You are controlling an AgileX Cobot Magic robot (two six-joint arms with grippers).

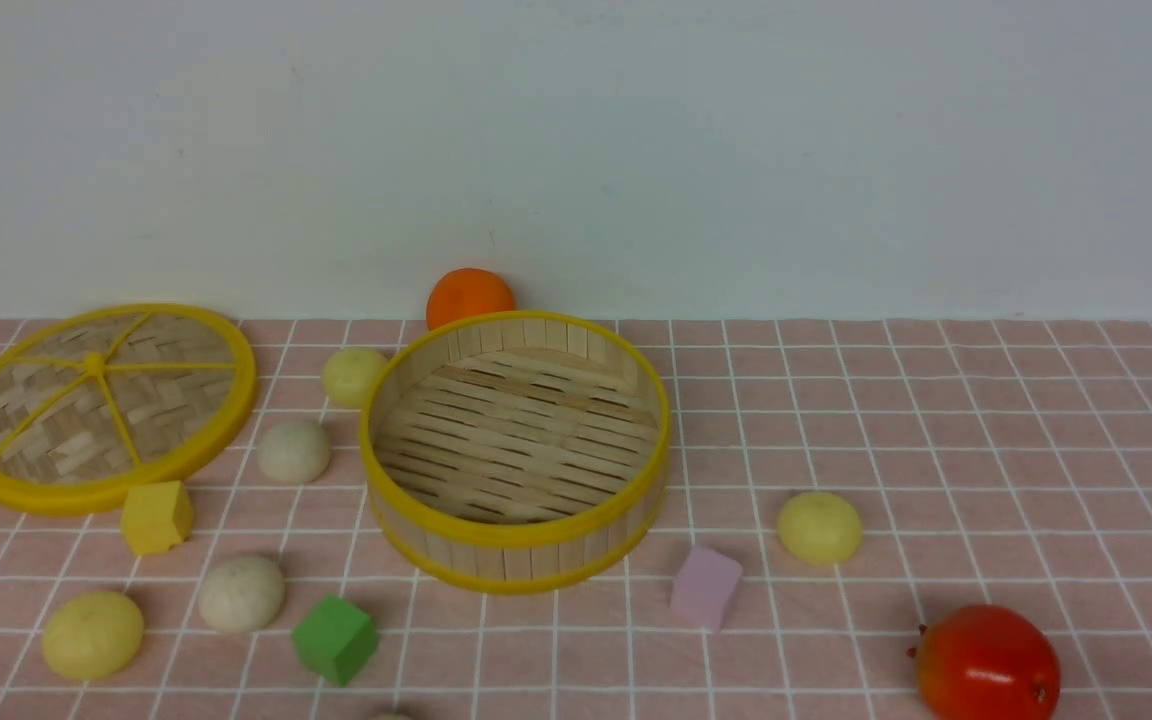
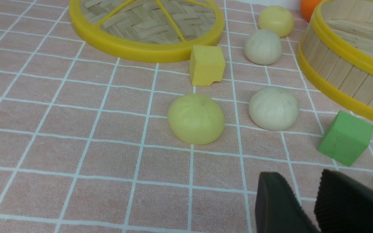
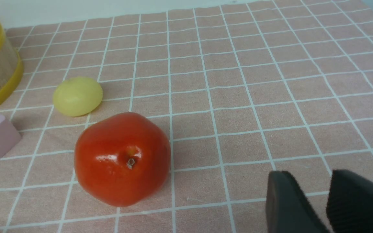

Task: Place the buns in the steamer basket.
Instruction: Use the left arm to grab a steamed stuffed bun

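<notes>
Looking around the steamer basket (image 1: 516, 560), you see the buns (image 1: 241, 592) on the flat pink counter (image 1: 936, 400) beside it, none inside, and they look light, soft and smooth, so pinch gently across the round sides with the left end effector (image 2: 301, 176) or right end effector (image 3: 309, 174), both slightly open and empty.

Matte black fingers (image 2: 278, 207), ribbed inner pads (image 2: 342, 204)

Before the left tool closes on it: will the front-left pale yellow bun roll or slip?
The pale yellow bun sits flat-bottomed with a domed top, so a push probably slides it rather than rolls it. Its smooth, rounded sides may let the left tool ride upward; a low grip seems safer. It looks matte and light, though firmness can't be judged.
</notes>
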